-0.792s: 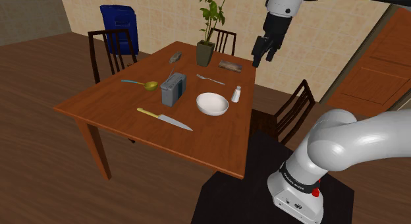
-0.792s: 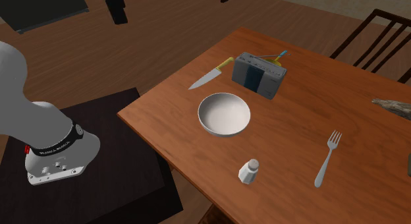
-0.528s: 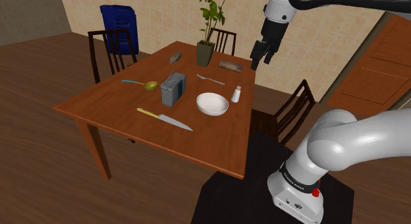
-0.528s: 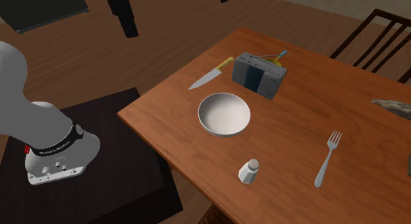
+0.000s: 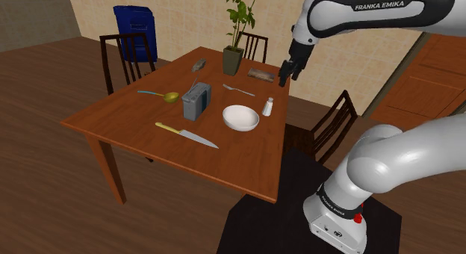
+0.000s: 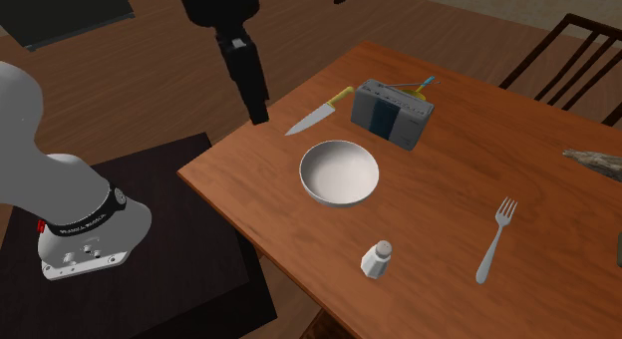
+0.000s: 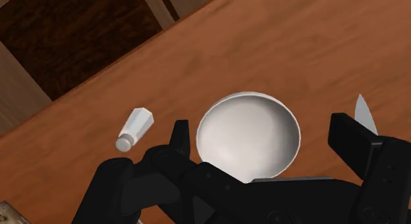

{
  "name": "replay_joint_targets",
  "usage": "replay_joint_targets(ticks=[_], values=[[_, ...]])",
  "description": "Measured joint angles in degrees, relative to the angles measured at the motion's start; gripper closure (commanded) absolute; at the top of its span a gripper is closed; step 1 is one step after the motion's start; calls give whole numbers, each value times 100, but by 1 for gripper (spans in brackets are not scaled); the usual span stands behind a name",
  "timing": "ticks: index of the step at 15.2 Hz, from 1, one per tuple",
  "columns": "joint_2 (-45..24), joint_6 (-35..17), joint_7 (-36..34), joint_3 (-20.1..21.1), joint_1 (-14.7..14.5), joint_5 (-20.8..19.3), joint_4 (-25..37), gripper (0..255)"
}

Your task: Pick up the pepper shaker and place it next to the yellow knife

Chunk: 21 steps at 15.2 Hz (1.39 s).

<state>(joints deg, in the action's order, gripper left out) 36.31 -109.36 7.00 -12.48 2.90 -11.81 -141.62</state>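
The pepper shaker (image 5: 267,107) is a small white shaker standing near the table edge closest to the stand, beside a white bowl (image 5: 240,118). It also shows as the shaker (image 6: 377,258) and the shaker (image 7: 134,128). The yellow-handled knife (image 5: 187,134) lies on the far side of the bowl from the shaker; the knife (image 6: 319,113) has its blade tip (image 7: 363,111) showing by one finger. My gripper (image 5: 284,78) hangs open well above the table, above the shaker and the bowl. The gripper (image 6: 259,110) holds nothing, and in the wrist view its fingers (image 7: 180,136) stand wide apart.
A grey boxy appliance (image 5: 196,101) stands behind the bowl (image 6: 340,172). A fork (image 5: 239,90), a blue-handled spoon (image 5: 160,95) and a potted plant (image 5: 233,60) sit further back. Chairs (image 5: 331,125) ring the wooden table (image 5: 127,125). The black stand (image 6: 150,277) is beside it.
The arm has dropped and swung in over the table. In the second exterior view the gripper has moved right and down toward the knife's end of the table.
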Motion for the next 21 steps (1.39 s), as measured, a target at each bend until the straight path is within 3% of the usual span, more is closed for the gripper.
replay_joint_targets(ticks=[6,11,16,21], values=[[-923,-1199,606,-647,63,-132,-57,0],[-1893,-2123,1215,-1167,4,57,150,0],[-3053,-2948,2083,-1633,-95,704,568,0],[-4257,-3460,3173,-1765,-4,1804,1204,0]])
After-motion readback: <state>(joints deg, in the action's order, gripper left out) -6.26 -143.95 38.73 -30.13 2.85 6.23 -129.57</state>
